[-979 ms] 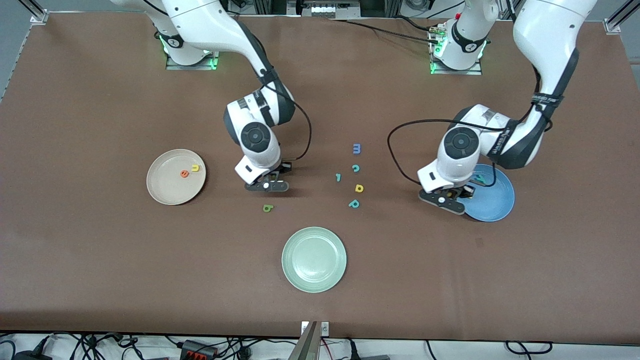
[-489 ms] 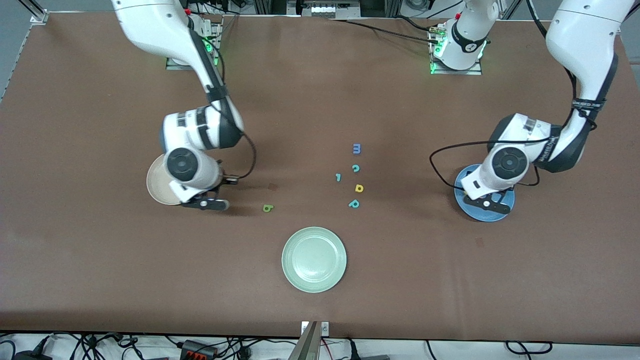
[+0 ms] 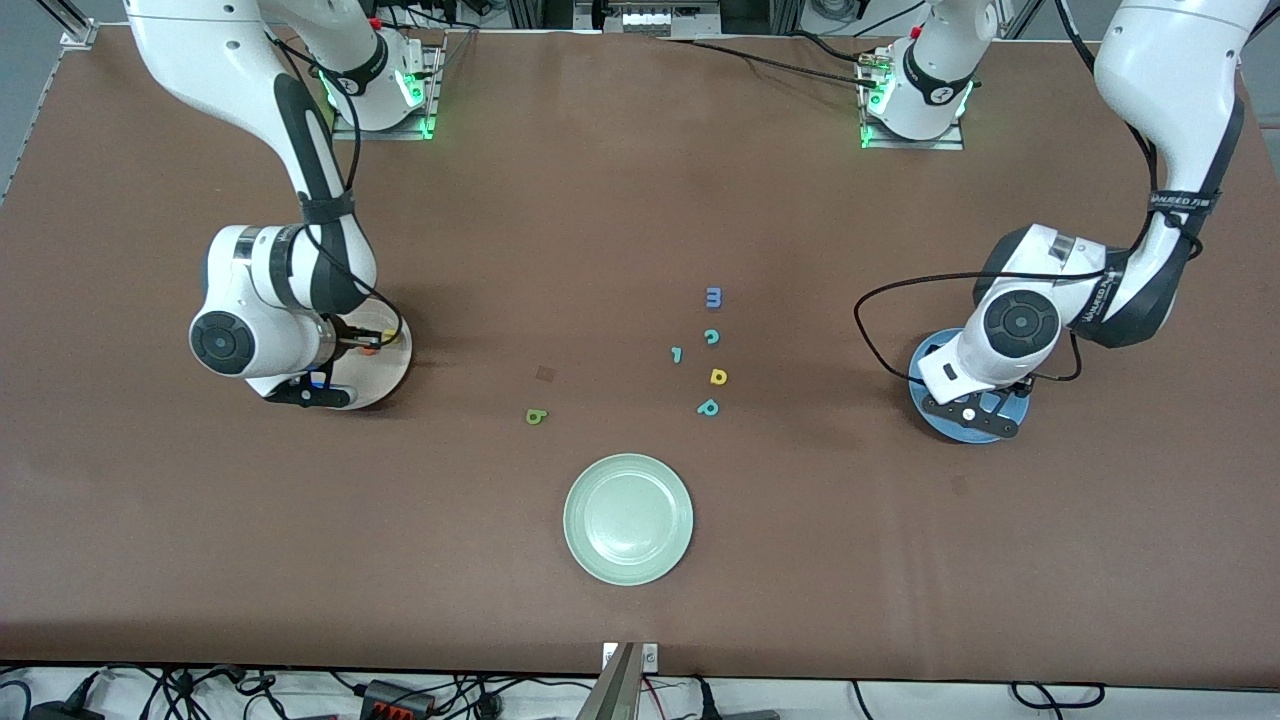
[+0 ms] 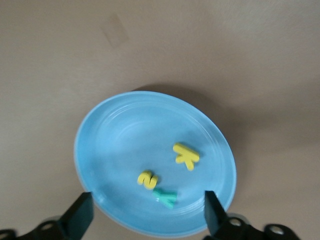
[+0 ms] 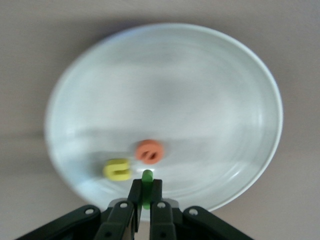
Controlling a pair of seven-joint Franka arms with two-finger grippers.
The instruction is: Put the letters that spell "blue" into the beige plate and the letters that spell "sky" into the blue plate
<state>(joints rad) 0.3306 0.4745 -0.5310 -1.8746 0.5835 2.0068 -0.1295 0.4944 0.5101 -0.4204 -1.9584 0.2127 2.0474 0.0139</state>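
Note:
The beige plate [image 3: 390,372] lies toward the right arm's end of the table, with the orange e [image 3: 370,349] and yellow u [image 3: 391,337] in it. My right gripper [image 5: 146,192] hangs over this plate [image 5: 250,75], shut on the thin green l [image 5: 147,176], just above the e [image 5: 149,151] and u [image 5: 117,169]. The lime green b [image 3: 536,416] lies on the table mid-way along. My left gripper [image 4: 147,212] hangs open over the blue plate [image 4: 115,135], where the yellow s [image 4: 147,179], yellow k [image 4: 186,155] and teal y [image 4: 165,197] lie. The arm hides most of the blue plate [image 3: 918,362] from the front.
A pale green plate [image 3: 628,518] sits nearest the front camera. Loose letters lie mid-table: a blue m [image 3: 713,297], a teal c [image 3: 711,337], a small teal letter [image 3: 677,354], a yellow d-like letter [image 3: 718,377] and another teal letter [image 3: 707,407].
My right arm has swung from mid-table to over the beige plate. My left arm has moved farther over the blue plate and its gripper has opened.

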